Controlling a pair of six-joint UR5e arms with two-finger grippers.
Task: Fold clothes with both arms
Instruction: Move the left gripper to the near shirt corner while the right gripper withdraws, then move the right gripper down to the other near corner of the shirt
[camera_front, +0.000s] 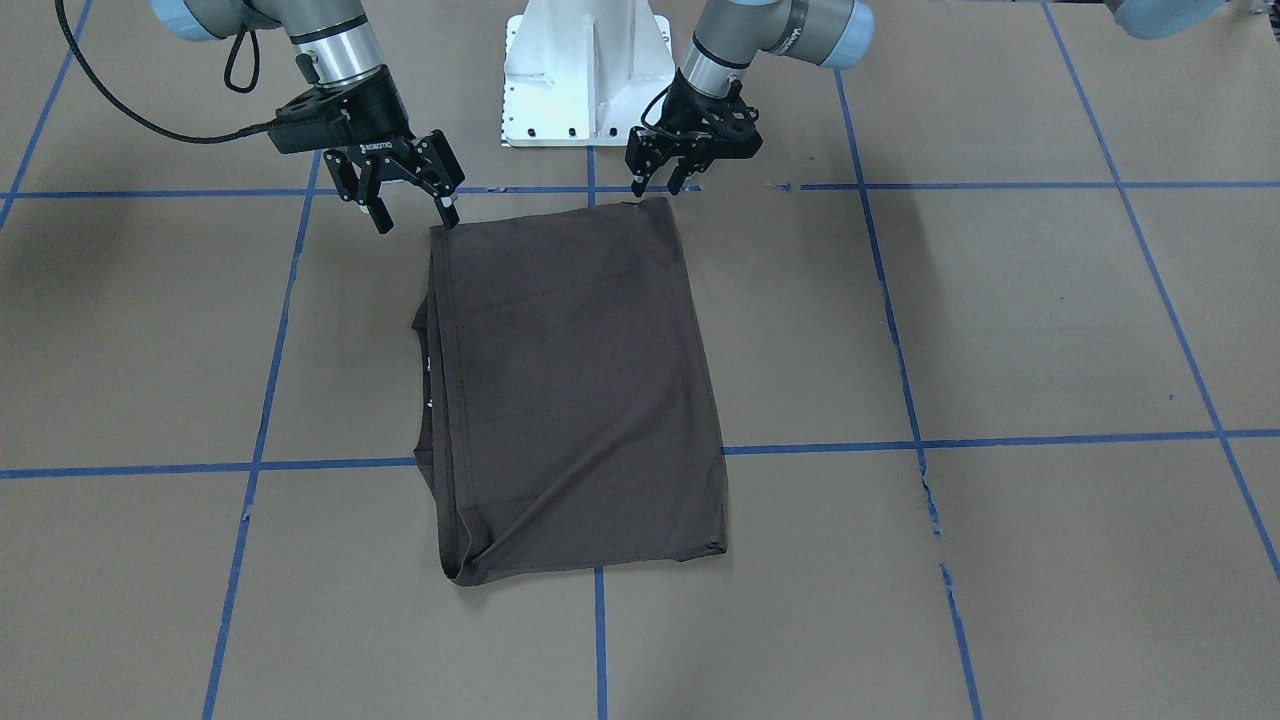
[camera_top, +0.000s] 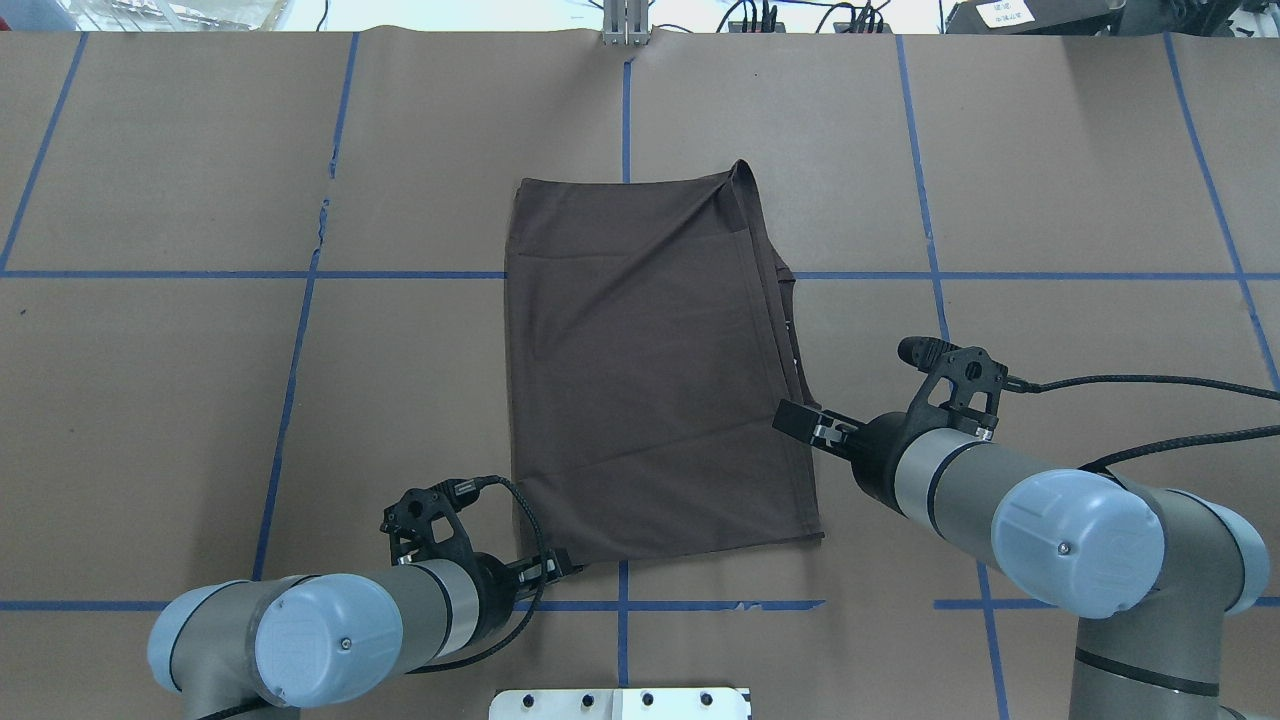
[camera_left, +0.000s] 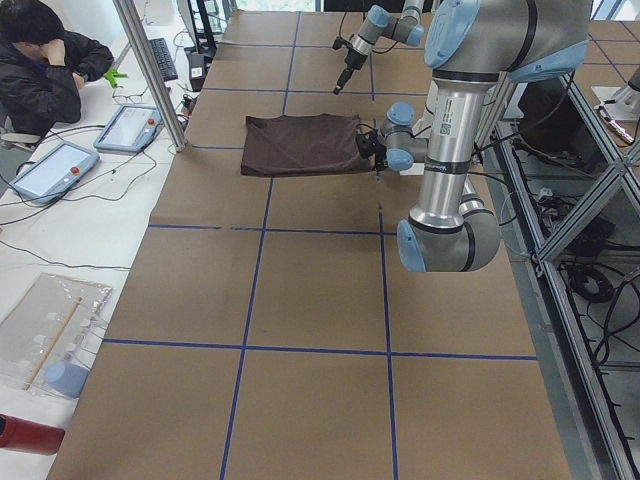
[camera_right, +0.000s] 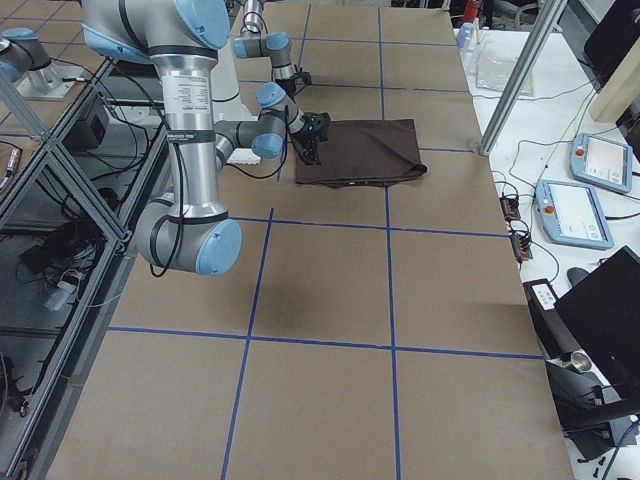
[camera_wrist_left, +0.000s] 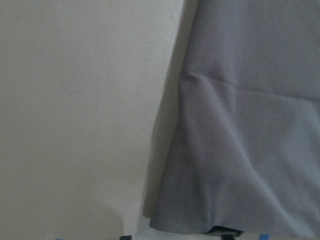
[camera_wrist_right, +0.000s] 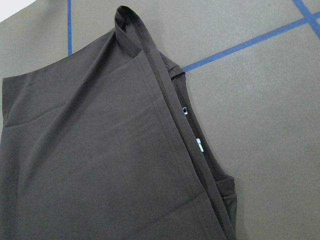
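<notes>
As the T-shirt (camera_front: 580, 380) lies folded to a flat rectangle, left gripper (camera_front: 655, 185) and right gripper (camera_front: 415, 215) hang spread and empty at its robot-side corners, likely staged for another fold.

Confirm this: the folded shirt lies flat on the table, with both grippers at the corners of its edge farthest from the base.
Wrong on one point: it is the edge nearest the base. The front-facing view shows the right gripper and left gripper at the corners of the shirt beside that white base. The shirt does lie folded flat on the table.
</notes>
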